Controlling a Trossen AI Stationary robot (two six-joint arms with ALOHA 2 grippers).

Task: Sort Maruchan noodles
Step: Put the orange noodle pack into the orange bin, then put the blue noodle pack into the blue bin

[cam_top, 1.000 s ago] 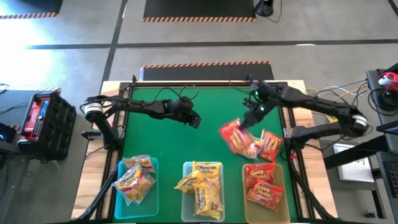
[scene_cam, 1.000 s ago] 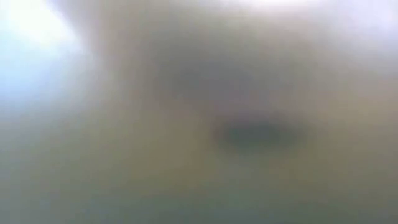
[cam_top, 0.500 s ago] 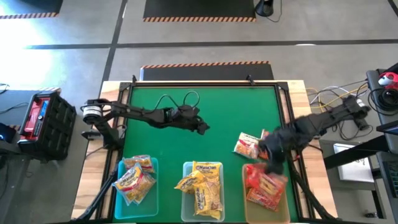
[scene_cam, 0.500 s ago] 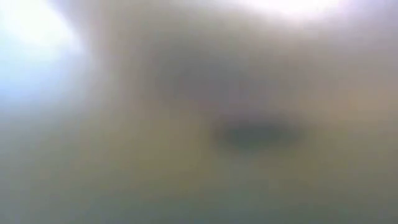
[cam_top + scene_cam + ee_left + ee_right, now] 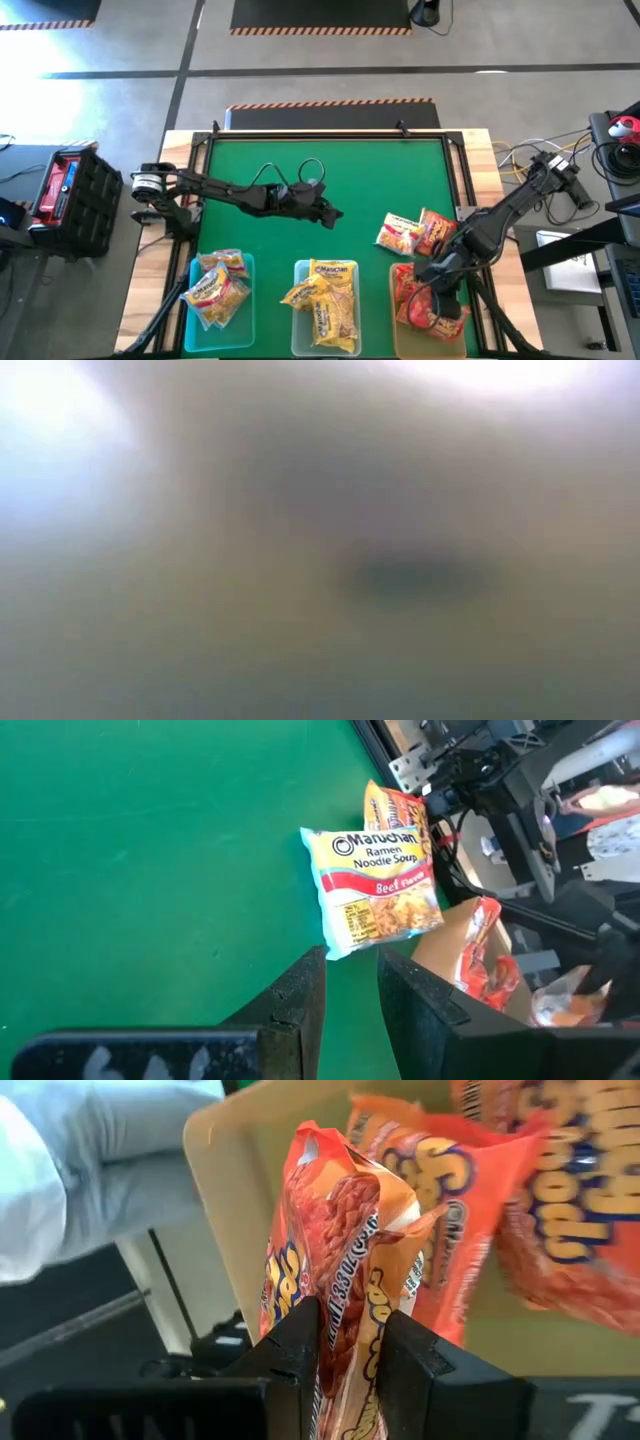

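One red packet of Maruchan noodles is pinched in the right hand, whose fingers are closed on its crumpled edge above the right bin, where more red packets already lie. Just beyond that bin, on the green table, rest a yellow beef-flavor packet and, touching it, an orange-red packet. The left hand hovers near the beef packet, its fingers a narrow gap apart and holding nothing. These packets look light, with crinkly, slippery film over a brittle noodle block, so a gentle pinch at a sealed end or across a short edge seems safest. Farther from the right bin stand the middle bin of yellow packets and the left bin of orange-yellow ones.
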